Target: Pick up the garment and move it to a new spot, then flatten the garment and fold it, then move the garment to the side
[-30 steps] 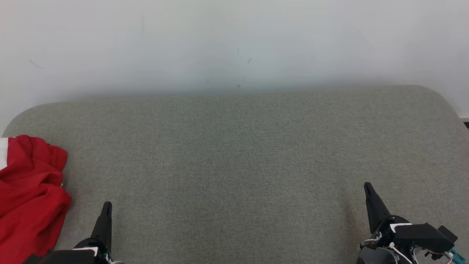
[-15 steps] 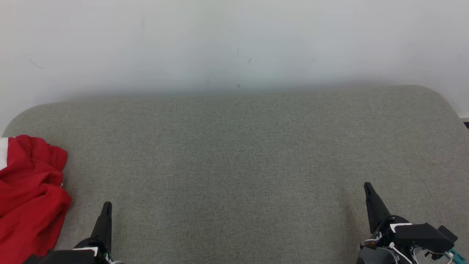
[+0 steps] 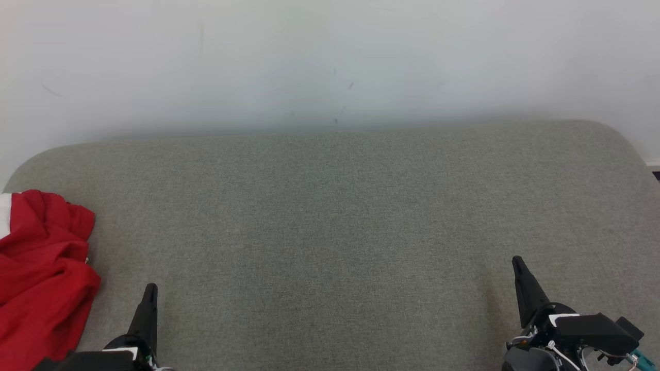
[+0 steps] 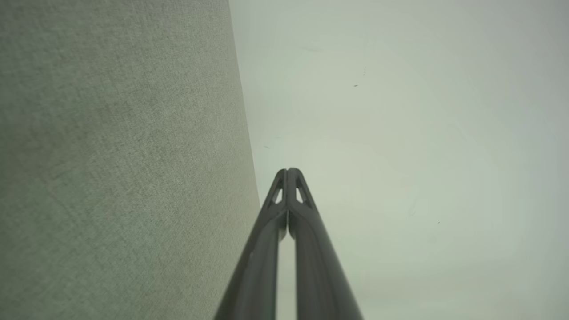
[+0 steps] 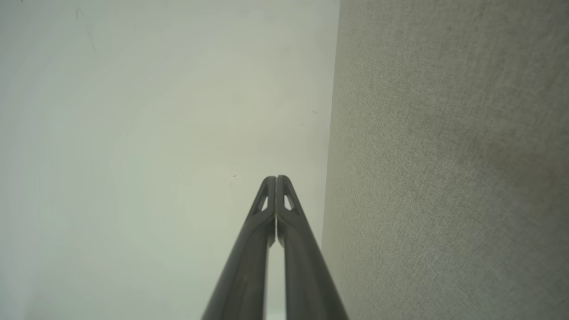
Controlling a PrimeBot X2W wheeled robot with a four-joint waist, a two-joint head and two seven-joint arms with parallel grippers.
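The red garment (image 3: pixel 41 273) lay in a crumpled heap just to the left of the left gripper (image 3: pixel 150 288), close beside it but not touching, and far across from the right gripper (image 3: pixel 517 264). Its cloth was bunched into deep folds, with part of it cut off by the edge of the head view (a sliver of white showed at its far corner, though whether that belonged to the garment could not be told).

Both grippers were pinched fully together, fingertips meeting and nothing between them. Each pointed forward over the grey upholstered surface (image 3: pixel 330 216) toward the white wall (image 3: pixel 330 62) beyond. The wide stretch of surface ahead of and between the two grippers carried nothing.

Judged from this, none of the task had been done yet. The garment was neither lifted, spread flat nor folded, and it lay as an unsorted pile. All of it seemed to be left: the pickup and move to a new spot (most likely the open stretch between the grippers), the flattening, the fold, and the final shift to the side.
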